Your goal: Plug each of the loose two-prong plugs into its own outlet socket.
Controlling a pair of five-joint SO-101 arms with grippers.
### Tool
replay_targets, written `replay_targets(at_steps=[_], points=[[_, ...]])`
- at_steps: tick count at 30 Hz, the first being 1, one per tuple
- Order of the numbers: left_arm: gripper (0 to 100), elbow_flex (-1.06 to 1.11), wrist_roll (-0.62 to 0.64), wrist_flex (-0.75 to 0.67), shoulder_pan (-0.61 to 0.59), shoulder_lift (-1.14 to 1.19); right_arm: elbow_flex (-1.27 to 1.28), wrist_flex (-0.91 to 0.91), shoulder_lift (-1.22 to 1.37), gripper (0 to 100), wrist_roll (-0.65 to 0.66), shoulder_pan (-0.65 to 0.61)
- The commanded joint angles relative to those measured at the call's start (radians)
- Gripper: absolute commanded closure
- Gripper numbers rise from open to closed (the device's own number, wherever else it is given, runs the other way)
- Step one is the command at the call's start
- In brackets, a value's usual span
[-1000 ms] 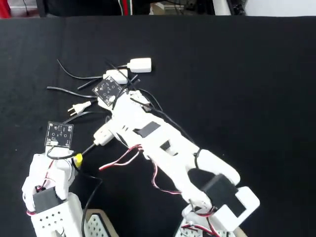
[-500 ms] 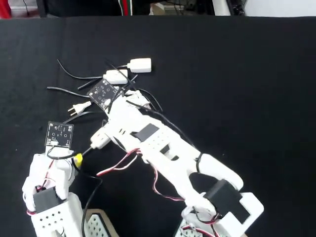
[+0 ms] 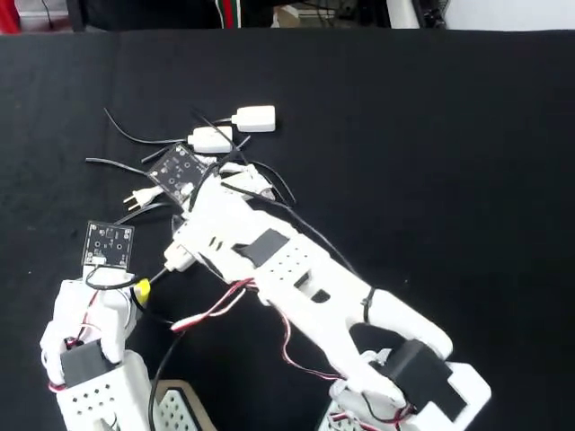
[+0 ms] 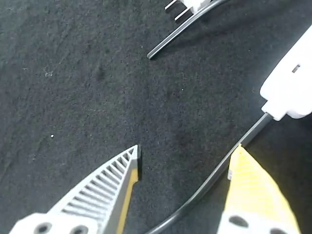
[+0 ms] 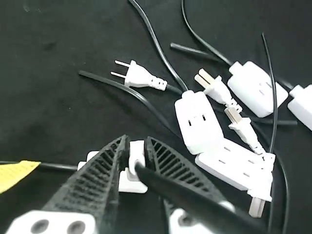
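1. Currently R gripper: fingers pinched shut on a white plug.
2. L gripper: fingers spread apart, gripping nothing. A white socket's black cord lies on the cloth btw them, right by the yellow finger.
3. High view: the held plug sits left of centre. R arm lies across from lower right, L arm is at lower left.
4. Round-pin plug lies loose on the black table, left side, above L arm, apart from both grippers.
5. Far socket and near socket sit upper left of centre, close together.
6. R wrist view: flat-prong plug and second flat-prong plug, prongs bare, lie just beside upright socket and tilted socket.
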Motion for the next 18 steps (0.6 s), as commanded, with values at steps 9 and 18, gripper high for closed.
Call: replay_targets(at_steps=[9, 18], points=[[71, -0.004, -0.011, 0.003, -0.004, -0.008, -0.025, 0.032, 0.018, 98.7, -0.048, -0.034], [71, 0.008, -0.012, -0.003, -0.004, -0.008, -0.044, 0.114, 0.018, 98.7, -0.084, -0.032]])
